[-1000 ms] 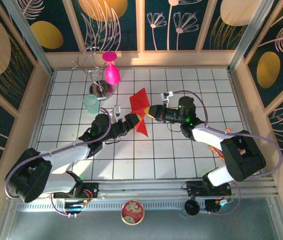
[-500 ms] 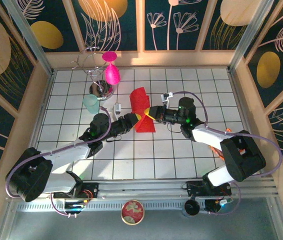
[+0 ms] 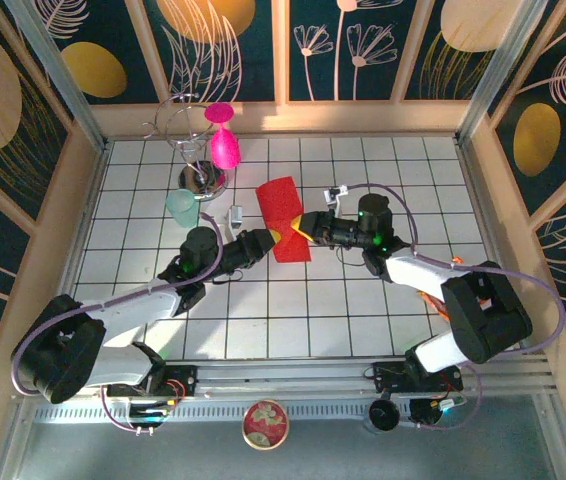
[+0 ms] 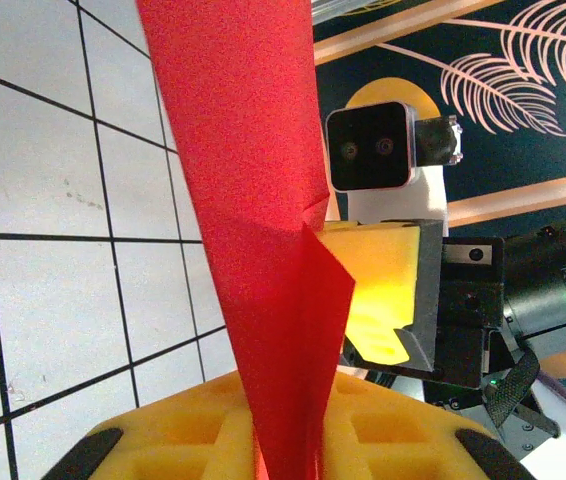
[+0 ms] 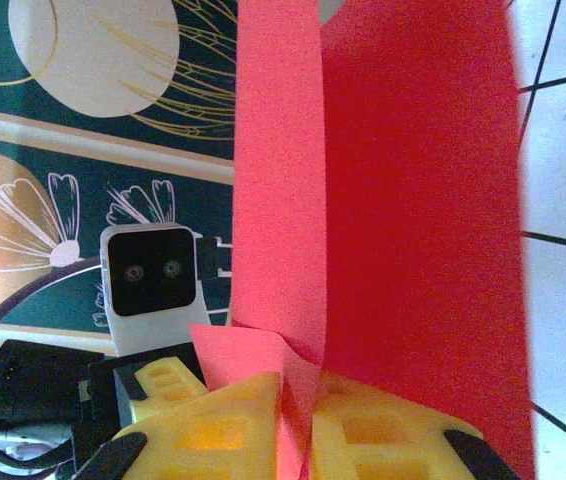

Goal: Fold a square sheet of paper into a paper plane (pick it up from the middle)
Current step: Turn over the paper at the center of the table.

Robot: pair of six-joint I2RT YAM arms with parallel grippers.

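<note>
The square sheet of paper (image 3: pixel 281 205) is bright red, bent and creased, and held up over the middle of the tiled table (image 3: pixel 363 320), between both grippers. It is a folded sheet rather than a pointed paper plane. My left gripper (image 3: pixel 273 238) comes at it from the left. In the left wrist view the paper (image 4: pixel 253 150) runs down into the narrow gap of the left gripper (image 4: pixel 288 445), which is still closing on it. My right gripper (image 3: pixel 301 228) faces it from the right. The right wrist view shows the sheet (image 5: pixel 423 200) pinched in the right gripper (image 5: pixel 298 425).
A magenta goblet (image 3: pixel 224 140) and a wire stand on a shiny base (image 3: pixel 201 178) are at the back left. A pale green cup (image 3: pixel 181 207) and a small white object (image 3: pixel 235 214) lie close to the left arm. Wooden walls ring the table. A round red tin (image 3: pixel 265 423) sits below the near edge.
My left gripper has nearly shut on the paper's middle. The sheet has swung from a pointed hanging shape to a broader, more upright one. The right gripper has kept its place.
</note>
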